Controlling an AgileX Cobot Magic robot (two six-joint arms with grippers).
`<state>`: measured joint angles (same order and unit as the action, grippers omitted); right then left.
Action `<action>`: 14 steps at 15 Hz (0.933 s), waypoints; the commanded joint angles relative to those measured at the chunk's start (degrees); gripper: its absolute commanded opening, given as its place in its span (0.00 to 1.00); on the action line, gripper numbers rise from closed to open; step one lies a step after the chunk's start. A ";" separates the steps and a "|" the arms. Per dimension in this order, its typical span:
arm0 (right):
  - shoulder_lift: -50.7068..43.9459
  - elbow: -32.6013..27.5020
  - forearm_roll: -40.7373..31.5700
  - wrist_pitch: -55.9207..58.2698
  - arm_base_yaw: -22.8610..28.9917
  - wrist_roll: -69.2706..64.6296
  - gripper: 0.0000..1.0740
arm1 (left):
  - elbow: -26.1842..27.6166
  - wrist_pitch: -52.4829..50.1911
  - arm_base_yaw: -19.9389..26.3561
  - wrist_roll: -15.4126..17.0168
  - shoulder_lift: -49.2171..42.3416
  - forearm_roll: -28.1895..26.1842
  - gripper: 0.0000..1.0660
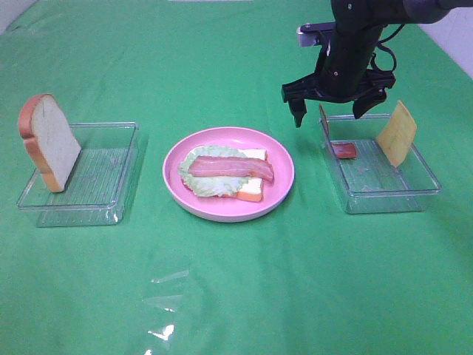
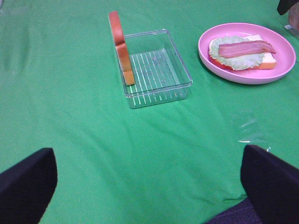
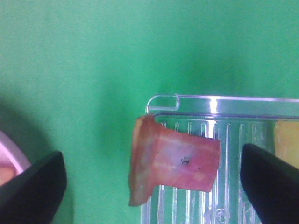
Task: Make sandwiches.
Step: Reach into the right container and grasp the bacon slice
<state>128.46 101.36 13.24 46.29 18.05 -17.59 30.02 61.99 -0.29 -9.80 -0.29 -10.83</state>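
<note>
A partly built sandwich (image 1: 229, 171) lies on the round pink plate (image 1: 222, 211): a white bread slice, a pale green lettuce leaf and a pink-red bacon strip on top. The left wrist view also shows this sandwich (image 2: 243, 50). A second bread slice (image 1: 50, 144) leans upright in the left clear tray (image 1: 103, 174). In the right clear tray (image 1: 384, 188) lie a red bacon piece (image 1: 344, 150) and a leaning cheese square (image 1: 397, 133). My right gripper (image 1: 329, 115) hangs open above the bacon piece (image 3: 175, 161), which drapes over the tray wall. My left gripper (image 2: 149, 186) is open and holds nothing.
Green cloth covers the whole table. The pink plate (image 2: 243, 78) sits between the two trays. The left tray (image 2: 154, 70) holds only the upright bread slice (image 2: 120, 46). A crumpled bit of clear film (image 1: 166, 329) lies near the table's front edge.
</note>
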 commanded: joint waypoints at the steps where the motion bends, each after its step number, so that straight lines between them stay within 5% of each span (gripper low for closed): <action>1: 0.40 0.23 0.46 0.23 -0.17 -1.03 0.85 | 0.00 -0.06 0.17 -0.06 -0.97 -0.17 0.95; 5: 0.80 0.23 0.46 1.03 -0.17 -2.35 0.73 | 0.00 -0.06 0.17 -0.06 -0.97 -0.17 0.95; 8: 0.80 0.23 0.52 1.09 -0.17 -3.50 0.45 | 0.00 -0.06 0.17 -0.06 -0.97 -0.17 0.95; 14: 1.20 0.23 0.52 0.52 -0.17 -2.52 0.05 | 0.00 -0.06 0.17 -0.06 -0.97 -0.17 0.95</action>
<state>129.26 101.36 13.24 46.87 18.05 -20.45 30.02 61.99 -0.29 -9.80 -0.29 -10.83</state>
